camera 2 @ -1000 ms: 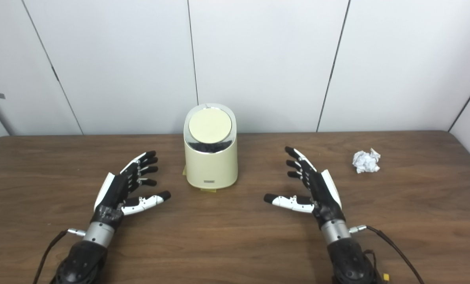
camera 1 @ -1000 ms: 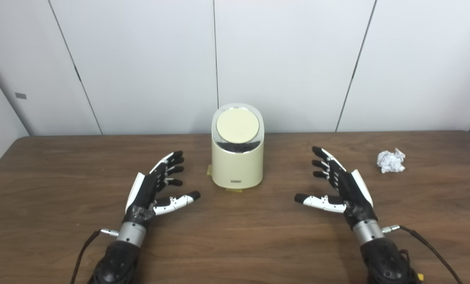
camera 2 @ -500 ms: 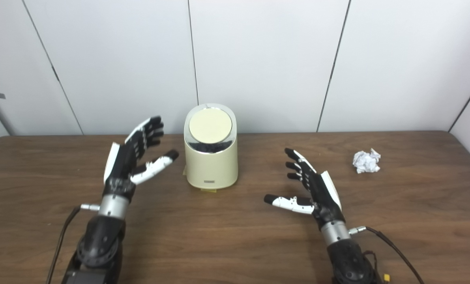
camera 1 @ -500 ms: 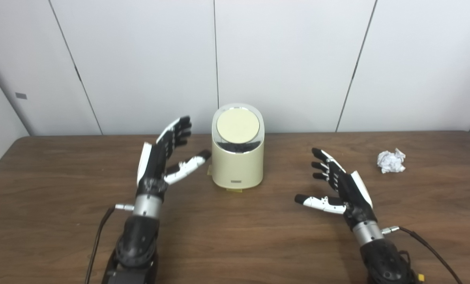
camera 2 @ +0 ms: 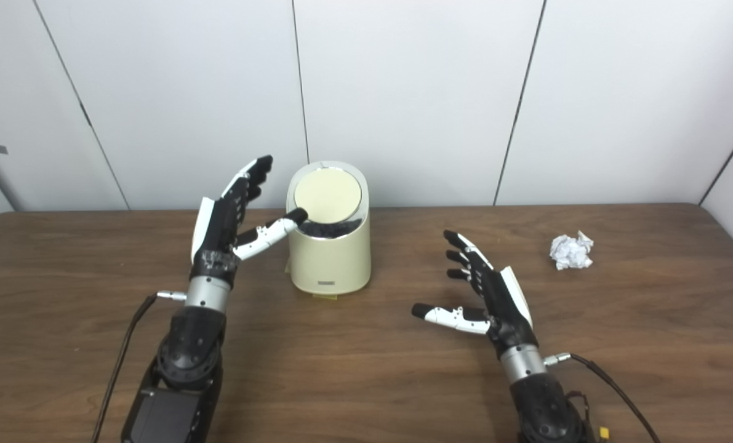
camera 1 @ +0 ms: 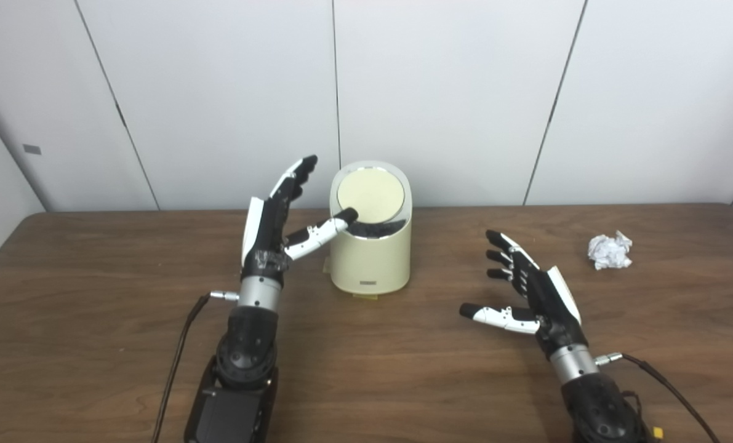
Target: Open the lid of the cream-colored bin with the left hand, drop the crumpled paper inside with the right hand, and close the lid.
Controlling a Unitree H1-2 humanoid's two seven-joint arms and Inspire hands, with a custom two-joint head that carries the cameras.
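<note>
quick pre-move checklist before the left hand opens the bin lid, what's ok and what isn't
1. Left hand raised beside the bin, fingers apart, holding nothing: ok.
2. Its thumb reaches the lower left edge of the lid; actual contact: cannot tell.
3. Lid open: not ok, it looks shut, tilted toward the camera.
4. Bin upright on the table: ok.
5. Right hand open, holding nothing, apart from the bin: ok.
6. Crumpled paper picked up: not ok, it lies on the table beyond the right hand.

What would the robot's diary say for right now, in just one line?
left hand: open, thumb at round lid edge | cream-colored bin: lid still shut | right hand: open, waiting | crumpled white paper: on brown wooden table
</note>
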